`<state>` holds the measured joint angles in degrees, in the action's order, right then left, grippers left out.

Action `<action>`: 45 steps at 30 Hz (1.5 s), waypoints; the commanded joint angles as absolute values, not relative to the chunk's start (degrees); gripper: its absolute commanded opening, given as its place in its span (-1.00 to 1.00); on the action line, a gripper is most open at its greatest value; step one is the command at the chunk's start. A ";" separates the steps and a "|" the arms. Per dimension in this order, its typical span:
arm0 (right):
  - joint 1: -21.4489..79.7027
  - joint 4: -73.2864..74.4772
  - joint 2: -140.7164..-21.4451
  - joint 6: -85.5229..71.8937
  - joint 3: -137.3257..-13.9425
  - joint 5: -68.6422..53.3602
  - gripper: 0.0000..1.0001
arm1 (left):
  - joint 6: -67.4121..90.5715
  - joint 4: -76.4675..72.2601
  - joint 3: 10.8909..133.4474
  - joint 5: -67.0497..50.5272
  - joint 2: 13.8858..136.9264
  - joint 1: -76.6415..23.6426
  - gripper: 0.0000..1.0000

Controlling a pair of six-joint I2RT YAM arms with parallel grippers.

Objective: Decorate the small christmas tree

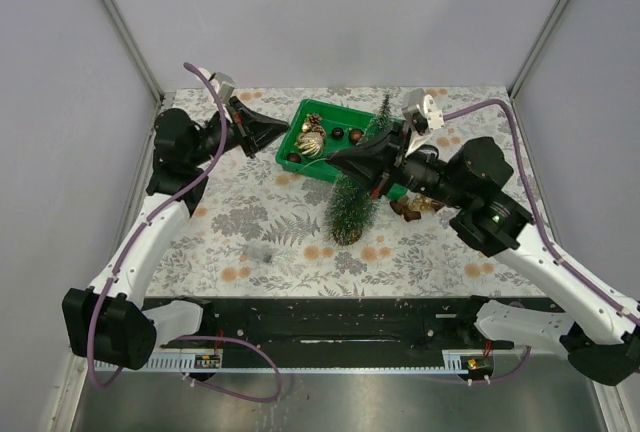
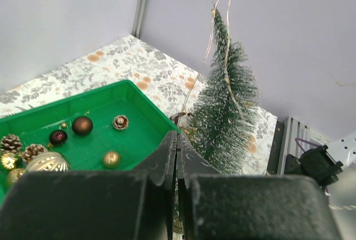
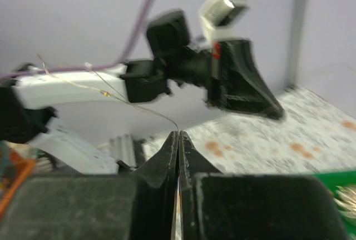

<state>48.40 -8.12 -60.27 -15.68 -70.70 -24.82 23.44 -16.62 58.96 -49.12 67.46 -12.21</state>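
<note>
The small christmas tree (image 1: 352, 202) stands upright on the table just in front of the green tray (image 1: 300, 162); it also shows in the left wrist view (image 2: 225, 112). A thin light wire (image 2: 227, 62) hangs from its top down its side. My right gripper (image 1: 334, 158) reaches left past the tree's middle and is shut on the thin wire (image 3: 133, 104), which runs up and left from its tips (image 3: 178, 134). My left gripper (image 1: 284, 135) is shut high above the table, with nothing visible between its jaws.
The tray (image 2: 139, 93) holds a large gold ball (image 2: 47, 162), brown balls (image 2: 82, 125), a small gold ball (image 2: 111, 158) and pine cones (image 2: 120, 121). Brown decorations (image 1: 410, 207) lie right of the tree. A small grey object (image 1: 262, 252) lies near the front.
</note>
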 commanded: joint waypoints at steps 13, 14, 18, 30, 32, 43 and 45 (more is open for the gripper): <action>47.99 5.72 -52.47 13.26 -80.85 29.69 -1.00 | 21.36 -14.94 60.73 -49.66 60.38 -7.91 -1.00; 47.81 5.28 -53.17 14.84 -82.25 31.71 -1.00 | 21.10 -14.68 60.56 -49.66 60.21 -7.74 -1.00; 43.70 4.92 -59.48 19.94 -88.40 37.00 -1.00 | 20.04 -13.45 60.56 -49.83 59.42 -7.30 -1.00; 34.45 -5.96 -53.10 11.18 -68.84 -6.37 -1.00 | 18.72 -13.09 60.38 -49.04 59.15 -6.42 -1.00; 34.45 -3.62 -52.99 9.76 -69.08 -12.89 -1.00 | 18.90 -13.97 60.38 -48.78 59.94 -6.42 -1.00; 34.45 5.53 -61.95 11.51 -82.60 -10.12 -1.00 | 16.62 -13.98 60.29 -53.86 60.03 -9.13 -1.00; 34.45 6.06 -65.29 11.78 -85.24 -8.18 -1.00 | 15.82 -12.58 60.73 -55.36 59.33 -10.02 -1.00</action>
<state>34.54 3.60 -59.44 10.79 -79.18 -11.53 18.37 -11.64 59.96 -50.83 61.49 -8.29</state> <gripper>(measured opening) 0.018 0.015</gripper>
